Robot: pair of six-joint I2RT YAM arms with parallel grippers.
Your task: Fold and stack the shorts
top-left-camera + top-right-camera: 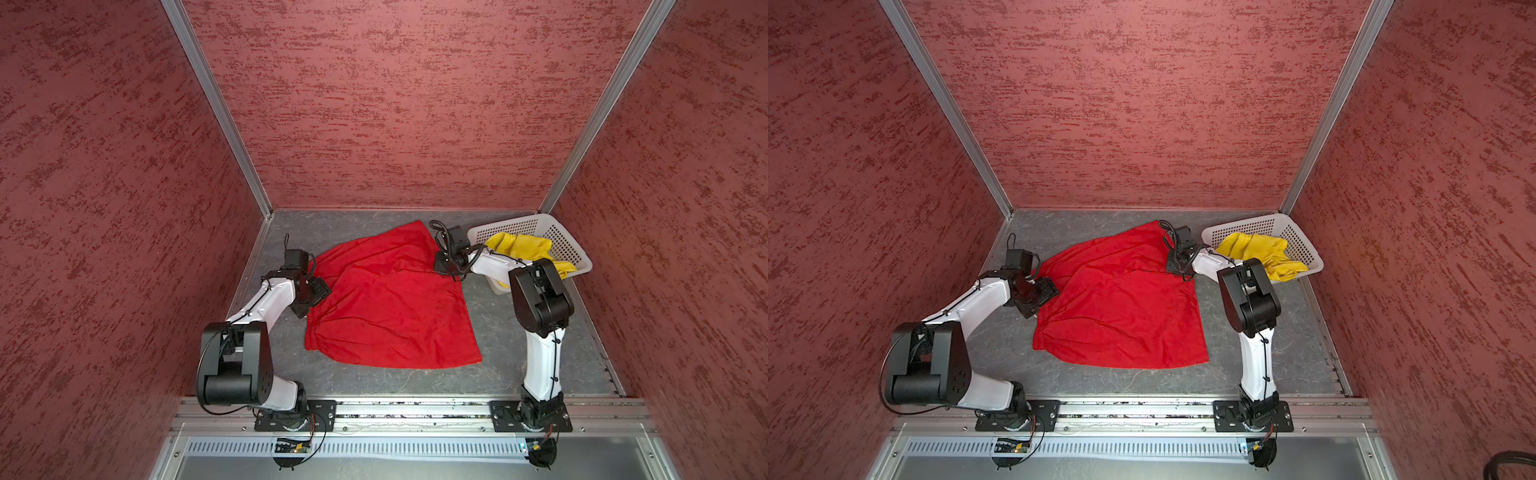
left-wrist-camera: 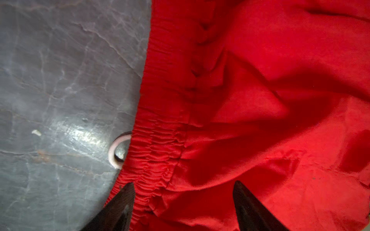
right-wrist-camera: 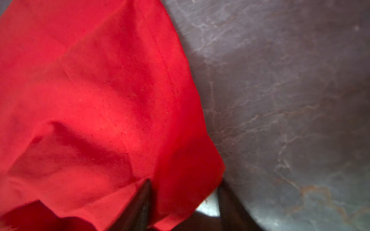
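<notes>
The red shorts [image 1: 386, 299] sprawl across the middle of the table [image 1: 523, 357] in both top views. Their gathered waistband lies toward the lower left, and one leg laps over the other along a deep crease. My left end effector [image 2: 184, 186] stands wide open and holds nothing. It straddles the waistband, with one finger at the cloth's edge and the other on the cloth. My right end effector [image 3: 185, 182] is about half open over the hem corner at the right edge of the cloth. Bare table shows between its fingers, so I judge it has no pinch yet.

The cloth is thin. If my right side closes on the top layer alone, or slides off that corner, the leg will drag instead of lifting. If my left side takes only a few gathers, the elastic will stretch and slip. Uneven holds would twist the fold, and the crease would be pressed in.

The white basket [image 1: 569, 245] sits at the table's upper right, and in the top views my right arm overlaps its near side. A wide swing could knock it. The yellow shorts [image 1: 523, 245] are bunched inside it, with a bit draped over the rim beside that arm, where it might snag. A pale cord loop [image 2: 118, 150] pokes out beside the waistband near my left finger and could get caught.
</notes>
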